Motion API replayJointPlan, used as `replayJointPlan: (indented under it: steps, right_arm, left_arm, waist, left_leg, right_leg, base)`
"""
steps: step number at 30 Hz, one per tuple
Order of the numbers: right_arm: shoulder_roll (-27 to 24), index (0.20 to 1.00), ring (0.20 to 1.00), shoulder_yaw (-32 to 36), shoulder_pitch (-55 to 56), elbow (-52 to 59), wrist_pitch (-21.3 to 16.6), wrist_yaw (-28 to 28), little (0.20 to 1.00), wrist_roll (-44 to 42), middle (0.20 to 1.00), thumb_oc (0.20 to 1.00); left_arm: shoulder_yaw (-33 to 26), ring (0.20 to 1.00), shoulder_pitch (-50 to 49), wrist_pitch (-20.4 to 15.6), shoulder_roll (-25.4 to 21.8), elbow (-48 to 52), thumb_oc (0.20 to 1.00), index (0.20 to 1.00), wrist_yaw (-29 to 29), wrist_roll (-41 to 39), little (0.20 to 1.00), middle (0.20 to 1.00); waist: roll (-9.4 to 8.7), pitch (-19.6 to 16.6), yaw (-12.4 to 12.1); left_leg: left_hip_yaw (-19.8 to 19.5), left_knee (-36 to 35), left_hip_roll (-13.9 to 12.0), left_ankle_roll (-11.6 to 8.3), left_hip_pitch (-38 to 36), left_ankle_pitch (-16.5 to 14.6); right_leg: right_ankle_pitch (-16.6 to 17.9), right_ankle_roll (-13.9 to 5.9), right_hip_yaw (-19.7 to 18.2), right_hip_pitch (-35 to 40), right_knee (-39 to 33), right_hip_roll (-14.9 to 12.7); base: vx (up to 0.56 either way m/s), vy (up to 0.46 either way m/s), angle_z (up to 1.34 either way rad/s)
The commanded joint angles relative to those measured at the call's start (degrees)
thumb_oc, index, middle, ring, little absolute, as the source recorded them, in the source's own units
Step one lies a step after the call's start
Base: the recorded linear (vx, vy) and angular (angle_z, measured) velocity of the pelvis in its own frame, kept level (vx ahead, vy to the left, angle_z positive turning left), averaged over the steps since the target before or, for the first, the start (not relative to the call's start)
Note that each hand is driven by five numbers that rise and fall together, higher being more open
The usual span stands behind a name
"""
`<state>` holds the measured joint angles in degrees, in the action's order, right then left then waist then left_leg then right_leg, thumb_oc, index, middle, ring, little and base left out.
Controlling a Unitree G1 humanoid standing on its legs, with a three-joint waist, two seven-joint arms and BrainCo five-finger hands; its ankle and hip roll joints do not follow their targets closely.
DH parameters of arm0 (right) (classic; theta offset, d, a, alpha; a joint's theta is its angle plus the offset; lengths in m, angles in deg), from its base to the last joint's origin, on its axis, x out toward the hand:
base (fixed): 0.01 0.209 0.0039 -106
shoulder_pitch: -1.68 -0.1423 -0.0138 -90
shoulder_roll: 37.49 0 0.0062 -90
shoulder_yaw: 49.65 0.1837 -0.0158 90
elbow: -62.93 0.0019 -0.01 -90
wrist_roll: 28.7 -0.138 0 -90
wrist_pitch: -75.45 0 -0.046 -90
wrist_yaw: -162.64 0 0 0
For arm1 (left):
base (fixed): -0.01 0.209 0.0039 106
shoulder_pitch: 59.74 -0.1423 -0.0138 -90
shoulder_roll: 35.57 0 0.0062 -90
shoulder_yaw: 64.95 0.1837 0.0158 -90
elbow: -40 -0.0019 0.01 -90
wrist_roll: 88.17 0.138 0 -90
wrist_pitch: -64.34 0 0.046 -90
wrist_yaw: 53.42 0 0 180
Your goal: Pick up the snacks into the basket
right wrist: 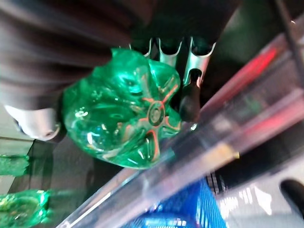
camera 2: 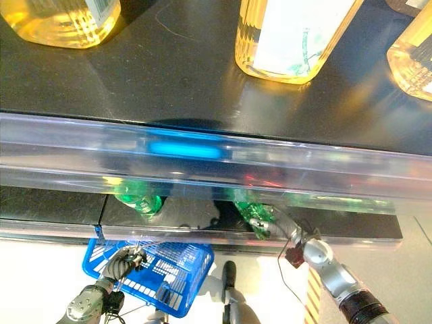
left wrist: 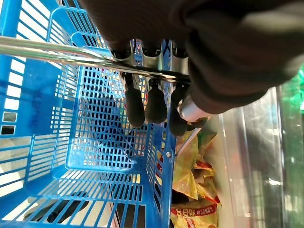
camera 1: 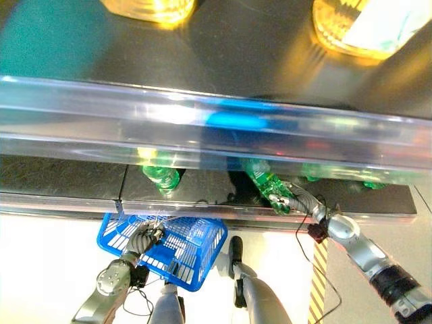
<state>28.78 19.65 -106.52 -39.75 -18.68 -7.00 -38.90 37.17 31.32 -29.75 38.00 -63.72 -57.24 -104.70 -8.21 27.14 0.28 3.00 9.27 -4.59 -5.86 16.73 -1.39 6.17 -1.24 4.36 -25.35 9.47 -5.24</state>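
On the lower dark shelf (camera 1: 67, 177), behind a clear plastic rail (camera 1: 202, 128), green bottle (camera 1: 270, 187) lying tilted, gripped by right hand (camera 1: 302, 200) with fingers (right wrist: 189, 102) curled round its base, thumb on the opposite side. Another green bottle (camera 1: 162, 177) standing further to the left on the same shelf, apart from the first. Below the shelf edge, blue basket (camera 1: 196, 253) hanging from left hand (camera 1: 145, 237), fingers (left wrist: 135, 107) hooked over its metal handle (left wrist: 57, 53) and closed on it. Just beside the basket wall in the left wrist view, yellow snack packets (left wrist: 192, 190) stacked on a lower level, outside the basket, not touched by either hand. Basket interior bare of snacks as far as visible. On the upper shelf, large bottles of yellow liquid (camera 2: 290, 37) standing upright, well apart from both hands
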Motion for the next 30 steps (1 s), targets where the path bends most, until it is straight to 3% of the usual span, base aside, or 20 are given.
replayJointPlan:
  steps: [1, 7, 14, 22, 30]
  right_arm:
    - [-2.10, 0.200, 0.200, -1.21, 8.45, 11.02, -0.77, 3.71, 0.200, -8.66, 0.200, 0.200]
    - [-10.22, 0.200, 0.200, 8.15, 11.67, 23.31, -2.10, 4.17, 0.200, -17.59, 0.200, 0.200]
    - [-12.08, 0.200, 0.200, 13.76, 15.04, 28.17, -2.09, 5.61, 0.200, -28.62, 0.200, 0.200]
    - [-15.92, 0.200, 0.200, 12.95, 13.61, 30.66, -2.01, 6.72, 0.200, -30.58, 0.200, 0.200]
    - [-16.98, 0.200, 0.200, 6.05, 20.46, 25.81, 3.04, 12.69, 0.200, -28.23, 0.200, 0.200]
  left_arm:
    - [-5.06, 0.200, -0.13, -4.70, -3.37, 5.72, 0.200, 0.200, 0.05, 1.49, 0.200, 0.200]
    - [-6.97, 0.200, -2.76, -4.37, -4.78, 4.83, 0.200, 0.200, 1.24, 1.45, 0.200, 0.200]
    - [-7.61, 0.200, -3.63, -4.01, -4.59, 3.20, 0.200, 0.200, 1.96, 2.41, 0.200, 0.200]
    - [-7.67, 0.200, -4.21, -4.04, -4.55, 2.19, 0.200, 0.200, 2.27, 2.68, 0.200, 0.200]
    - [-7.38, 0.200, -3.55, -3.97, -4.73, 2.05, 0.200, 0.200, 2.74, 4.00, 0.200, 0.200]
  waist:
    - [-2.77, -0.55, 0.17]
    - [-4.02, -1.78, 0.80]
    - [-4.46, -2.96, 0.98]
    - [-5.33, -3.74, 1.07]
    - [-5.85, -3.69, 1.22]
  left_leg:
    - [-2.20, 0.54, -0.65, 0.10, 5.20, 3.90]
    - [-1.82, 1.01, -1.09, -0.08, 4.08, 3.26]
    - [-1.94, 1.29, -1.32, -0.28, 2.87, 2.84]
    - [-1.62, 1.62, -1.45, -0.34, 2.09, 2.42]
    - [-1.82, 2.11, -1.49, -0.54, 2.14, 2.26]
  right_leg:
    - [-1.71, -9.19, -1.85, -0.58, 2.35, -6.07]
    - [-1.91, -9.22, -2.16, 0.25, 2.68, -5.71]
    - [-2.96, -9.10, -2.08, 1.32, 3.80, -5.82]
    - [-2.74, -9.11, -2.45, 1.83, 3.62, -5.53]
    - [-3.33, -8.98, -2.30, 2.13, 4.00, -5.45]
  base:
    - [0.00, 0.000, 0.00]
    - [0.00, 0.000, 0.00]
    - [0.00, -0.007, -0.03]
    - [0.00, 0.000, 0.00]
    - [0.00, 0.000, 0.00]
